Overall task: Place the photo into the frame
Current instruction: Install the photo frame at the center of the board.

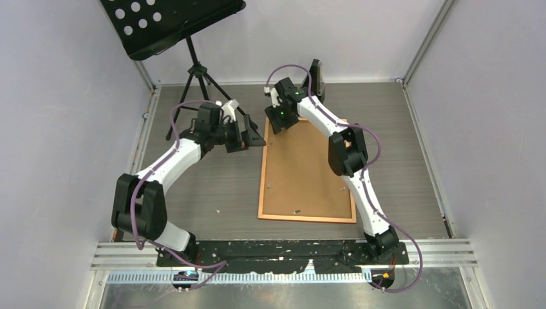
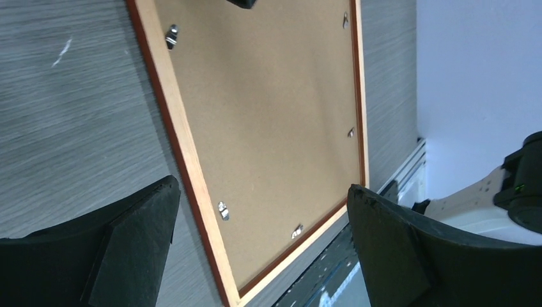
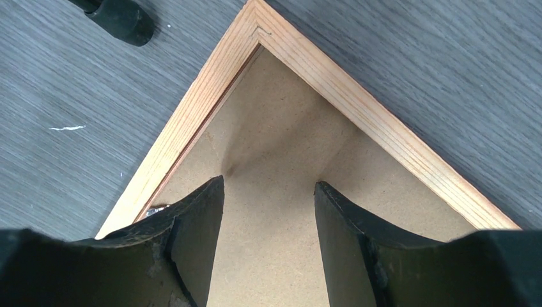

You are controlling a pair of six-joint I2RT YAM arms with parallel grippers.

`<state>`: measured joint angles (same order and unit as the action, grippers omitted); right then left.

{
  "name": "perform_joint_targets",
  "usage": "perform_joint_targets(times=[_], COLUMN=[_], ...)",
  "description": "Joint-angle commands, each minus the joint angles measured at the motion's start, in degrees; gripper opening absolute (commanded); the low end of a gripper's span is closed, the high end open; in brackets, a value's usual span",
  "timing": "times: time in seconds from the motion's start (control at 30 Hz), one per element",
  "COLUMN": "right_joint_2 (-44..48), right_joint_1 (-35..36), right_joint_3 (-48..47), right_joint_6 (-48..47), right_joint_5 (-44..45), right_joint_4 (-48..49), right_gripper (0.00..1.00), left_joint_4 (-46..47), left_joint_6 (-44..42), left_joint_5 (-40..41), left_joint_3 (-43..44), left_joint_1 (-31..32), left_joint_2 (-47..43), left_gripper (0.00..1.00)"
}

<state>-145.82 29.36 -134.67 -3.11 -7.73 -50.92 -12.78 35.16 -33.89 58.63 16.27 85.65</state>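
The frame (image 1: 261, 187) lies face down on the grey table, its copper-orange edge around a brown backing board (image 1: 309, 167) that fills it. The photo is hidden. My right gripper (image 1: 281, 122) is open over the frame's far left corner; in the right wrist view (image 3: 269, 183) its fingertips rest on or just above the board (image 3: 275, 147) inside the frame's corner (image 3: 377, 125). My left gripper (image 1: 254, 132) is open and empty, above the table just left of that corner. Its wrist view (image 2: 262, 187) looks along the frame (image 2: 192, 173) and board (image 2: 268, 109).
A black music stand (image 1: 170, 22) on a tripod (image 1: 196, 71) stands at the back left; one tripod foot (image 3: 121, 16) is near the frame's corner. Small metal tabs (image 2: 222, 210) sit along the frame's inner edge. A black object (image 1: 315, 80) stands at the back wall.
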Motion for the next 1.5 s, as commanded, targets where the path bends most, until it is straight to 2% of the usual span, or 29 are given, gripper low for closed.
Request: perform_joint_targets(times=[0.0, 0.17, 0.47, 0.8, 1.17, 1.47], right_joint_2=[-0.1, 2.1, 2.5, 3.2, 2.7, 0.2], right_joint_1=[-0.3, 0.0, 0.2, 0.2, 0.1, 1.1], right_joint_3=[4.8, 8.2, 9.2, 10.1, 9.4, 5.1], right_joint_6=[-1.9, -6.1, -10.0, -10.0, -9.9, -9.4], right_joint_5=[-1.6, 0.0, 0.2, -1.2, -1.2, 1.0], right_joint_4=[-0.8, 0.9, 1.8, 2.4, 2.6, 0.8], right_gripper=[0.61, 0.61, 0.6, 0.6, 0.6, 0.59], left_joint_4=[-5.9, -12.6, -13.9, -14.5, -14.0, -13.9], left_joint_6=[-8.8, -17.7, -25.9, -23.0, -19.3, -17.8], left_joint_5=[2.6, 3.8, 1.6, 2.8, 1.5, -0.4], left_joint_3=[5.6, 10.1, 9.4, 9.5, 9.6, 9.2], left_joint_1=[3.9, 9.5, 19.1, 25.3, 27.5, 27.9], left_joint_2=[1.8, 5.5, 9.8, 14.1, 19.5, 20.8], left_gripper=[1.0, 1.0, 0.99, 0.99, 0.97, 0.95])
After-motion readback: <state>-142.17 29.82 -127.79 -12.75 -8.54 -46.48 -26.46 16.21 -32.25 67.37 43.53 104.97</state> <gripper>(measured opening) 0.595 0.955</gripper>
